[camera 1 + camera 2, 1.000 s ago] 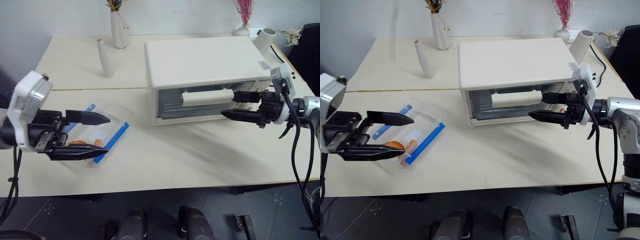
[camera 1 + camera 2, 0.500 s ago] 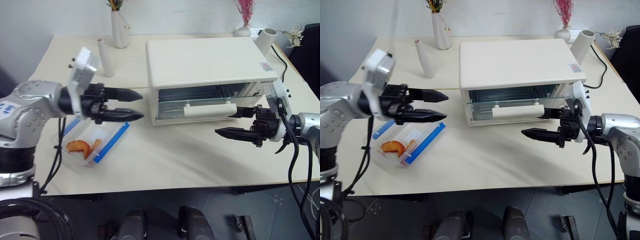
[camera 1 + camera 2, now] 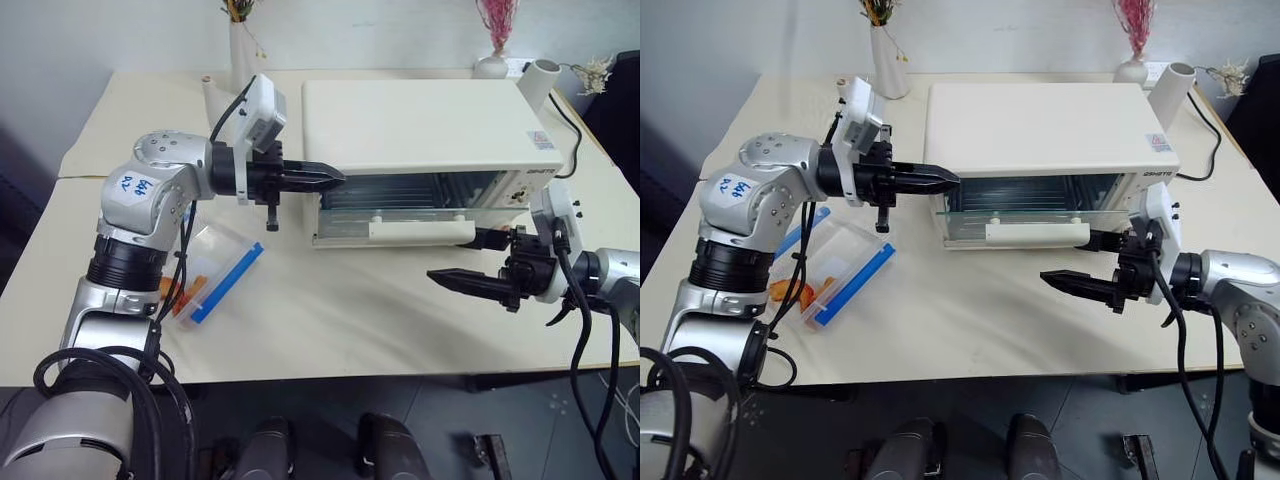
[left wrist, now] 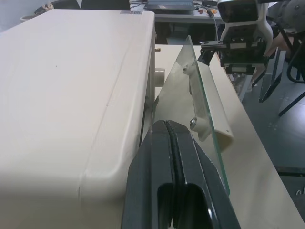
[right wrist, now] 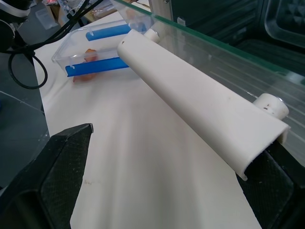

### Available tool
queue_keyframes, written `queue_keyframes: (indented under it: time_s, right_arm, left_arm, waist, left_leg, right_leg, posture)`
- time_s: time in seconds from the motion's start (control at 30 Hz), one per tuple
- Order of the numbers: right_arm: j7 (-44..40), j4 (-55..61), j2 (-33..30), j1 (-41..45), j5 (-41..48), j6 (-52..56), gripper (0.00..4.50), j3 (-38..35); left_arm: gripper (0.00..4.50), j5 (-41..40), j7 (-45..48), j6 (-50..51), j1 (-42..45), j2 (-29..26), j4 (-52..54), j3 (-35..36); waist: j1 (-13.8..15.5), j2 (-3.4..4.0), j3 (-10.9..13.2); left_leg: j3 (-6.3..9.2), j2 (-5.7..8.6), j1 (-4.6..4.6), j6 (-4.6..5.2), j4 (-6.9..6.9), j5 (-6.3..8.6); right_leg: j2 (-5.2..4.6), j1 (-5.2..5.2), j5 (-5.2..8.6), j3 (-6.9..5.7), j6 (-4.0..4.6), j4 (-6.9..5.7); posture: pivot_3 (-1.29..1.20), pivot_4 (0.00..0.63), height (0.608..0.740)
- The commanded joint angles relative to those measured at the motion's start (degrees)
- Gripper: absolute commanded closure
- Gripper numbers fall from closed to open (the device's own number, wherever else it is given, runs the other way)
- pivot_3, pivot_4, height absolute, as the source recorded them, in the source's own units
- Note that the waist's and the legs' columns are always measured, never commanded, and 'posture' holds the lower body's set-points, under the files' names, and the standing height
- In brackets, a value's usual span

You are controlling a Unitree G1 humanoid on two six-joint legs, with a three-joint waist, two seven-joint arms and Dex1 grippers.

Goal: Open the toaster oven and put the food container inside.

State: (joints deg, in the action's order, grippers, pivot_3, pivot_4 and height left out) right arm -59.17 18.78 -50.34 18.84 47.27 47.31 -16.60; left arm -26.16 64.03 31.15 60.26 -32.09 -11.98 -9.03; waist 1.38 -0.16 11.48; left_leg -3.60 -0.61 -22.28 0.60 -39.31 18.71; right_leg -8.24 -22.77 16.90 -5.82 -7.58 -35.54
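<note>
The toaster oven's [image 3: 430, 140] glass door [image 3: 1035, 205] is now hanging partly open near the desk's [image 3: 350, 320] back edge. The left gripper [image 3: 325, 177], away from the food container [image 3: 205, 275] near the desk's left edge, is now touching the oven's left front corner, jaws pressed together. The right gripper [image 3: 470, 262], jaws spread wide, has one finger under the handle's right end; pulling down evenly while the left gripper is bracing the oven should work best.

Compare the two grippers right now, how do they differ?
The left gripper is shut, its black fingers pressed together; the right gripper is open. The left gripper reaches to the upper left corner of the toaster oven, by the top edge of the glass door; the right gripper sits lower, at the white bar handle, with one finger under it. Neither holds the food container.
</note>
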Motion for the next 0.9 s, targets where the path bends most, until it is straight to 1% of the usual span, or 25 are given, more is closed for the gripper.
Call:
queue_keyframes:
  time_s: [0.03,0.17,0.27,0.43,0.6,0.77,0.83,0.9]
  right_arm:
    - [0.2,3.1,0.7,0.1,2.7,-1.2,0.00,-1.9]
    - [1.3,3.1,0.2,-0.5,2.6,-1.3,0.00,-3.0]
    - [1.6,3.6,-1.2,-2.5,2.2,-1.0,0.00,-4.8]
    - [2.2,5.1,-4.9,-11.0,0.4,0.5,0.00,-10.6]
    - [2.0,11.0,-6.8,-21.4,0.2,1.3,0.00,-18.6]
    - [1.3,16.2,-7.1,-26.9,6.4,5.6,0.00,-29.0]
    - [2.2,17.3,-7.3,-26.5,11.3,7.8,0.00,-33.1]
    - [3.3,17.8,-7.5,-26.1,14.0,8.9,0.00,-34.8]
  left_arm:
    - [4.47,1.6,1.1,-0.8,0.0,0.3,1.6,-0.4]
    - [4.47,3.1,2.9,-1.6,-3.4,-0.1,5.1,-2.3]
    - [4.47,4.2,3.2,-2.2,-5.2,0.1,6.4,-2.9]
    - [4.47,4.9,4.2,-2.1,-7.6,0.1,9.1,-3.8]
    - [4.47,5.5,5.3,-2.2,-10.3,0.1,11.7,-5.1]
    - [4.47,7.7,4.8,-3.1,-12.9,1.1,12.9,-7.6]
    - [4.47,11.4,3.3,-4.2,-13.9,1.4,12.4,-10.3]
    - [4.47,13.4,2.5,-5.0,-14.4,1.6,12.0,-11.6]
  waist:
    - [0.0,0.00,0.0]
    - [-0.1,0.00,0.0]
    - [0.0,0.00,0.0]
    - [0.3,0.00,0.0]
    - [0.3,-0.03,0.0]
    - [0.2,-0.03,0.0]
    - [0.1,-0.02,0.0]
    - [0.2,-0.02,0.0]
  left_leg:
    - [0.01,0.00,0.00,0.00,-0.01,0.00]
    - [0.01,-0.01,0.01,0.00,0.05,0.00]
    - [0.02,-0.02,0.00,0.00,0.07,0.00]
    - [0.04,0.00,0.00,0.01,0.03,0.00]
    - [0.08,-0.01,0.01,0.01,0.00,0.00]
    - [0.11,-0.01,0.06,0.01,-0.01,0.00]
    - [0.10,-0.01,0.10,0.01,-0.01,0.00]
    - [0.10,-0.01,0.21,0.02,-0.01,0.01]
  right_leg:
    - [0.00,0.00,0.00,0.00,0.00,0.00]
    - [0.00,0.00,0.00,-0.01,0.00,0.01]
    - [0.02,0.00,0.00,-0.01,0.00,0.03]
    - [0.01,0.05,0.00,0.01,0.00,0.04]
    - [0.01,0.10,0.00,0.00,0.00,0.04]
    - [0.01,0.17,0.00,0.00,0.00,0.04]
    - [0.01,0.21,0.00,0.01,0.00,0.05]
    - [0.01,0.30,0.00,0.03,0.00,0.05]
  posture:
    - [0.00,0.150,0.740]
    - [0.00,0.150,0.740]
    - [0.00,0.150,0.740]
    - [0.00,0.150,0.740]
    - [0.00,0.150,0.740]
    - [0.00,0.150,0.740]
    - [0.00,0.150,0.740]
    - [0.00,0.150,0.740]
